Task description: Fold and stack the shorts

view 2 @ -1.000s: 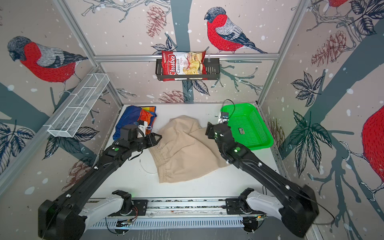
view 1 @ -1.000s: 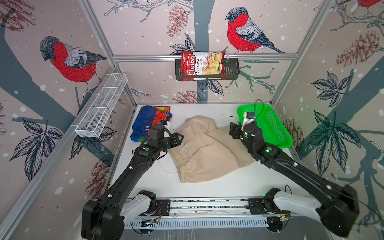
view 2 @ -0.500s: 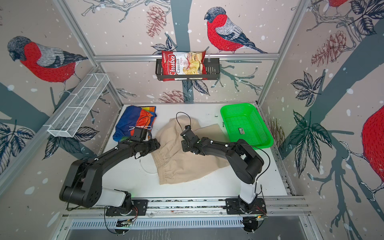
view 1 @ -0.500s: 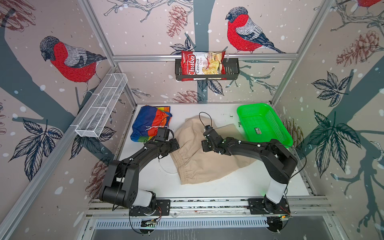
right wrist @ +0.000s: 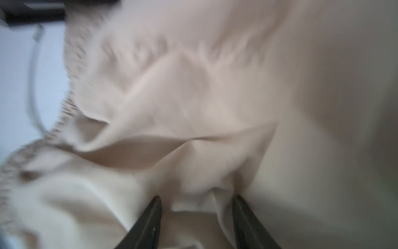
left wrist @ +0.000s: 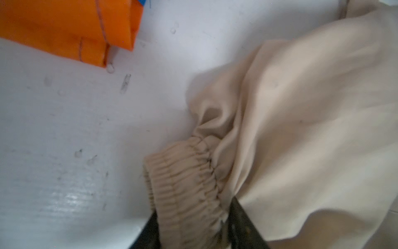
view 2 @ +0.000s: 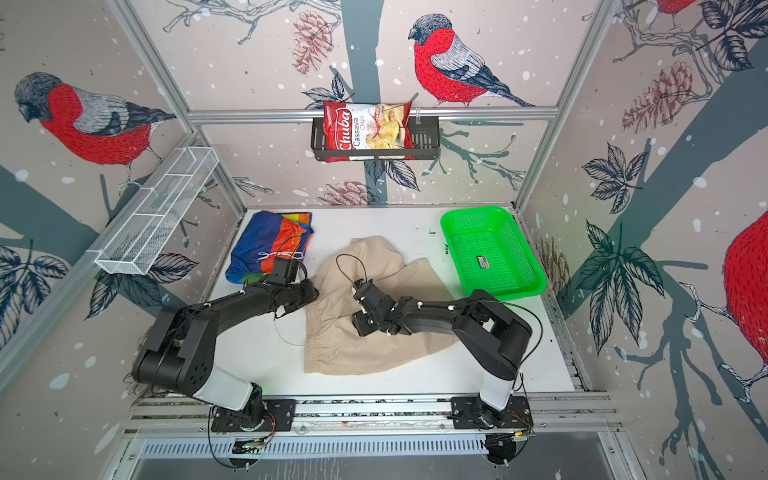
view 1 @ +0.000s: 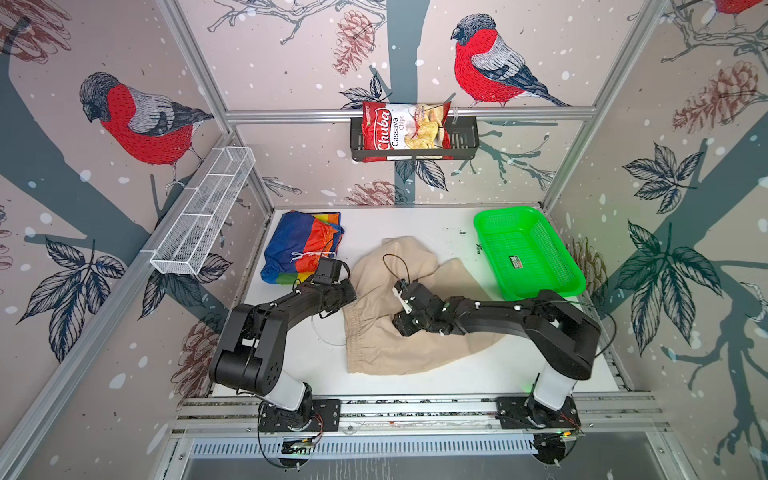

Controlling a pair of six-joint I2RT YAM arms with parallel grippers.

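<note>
Left claw [left wrist: 193, 207] now pinches the beige shorts' [view 1: 374, 336] waistband; right claw [right wrist: 197, 196], spread, has shifted nearer it.

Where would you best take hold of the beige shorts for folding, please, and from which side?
Grip the beige shorts by the gathered elastic waistband, at a corner, coming in from the left of both top views. The band is thick and bunched and runs along the shorts' left edge, facing that side, so it should give firmer purchase than the loose legs.
</note>
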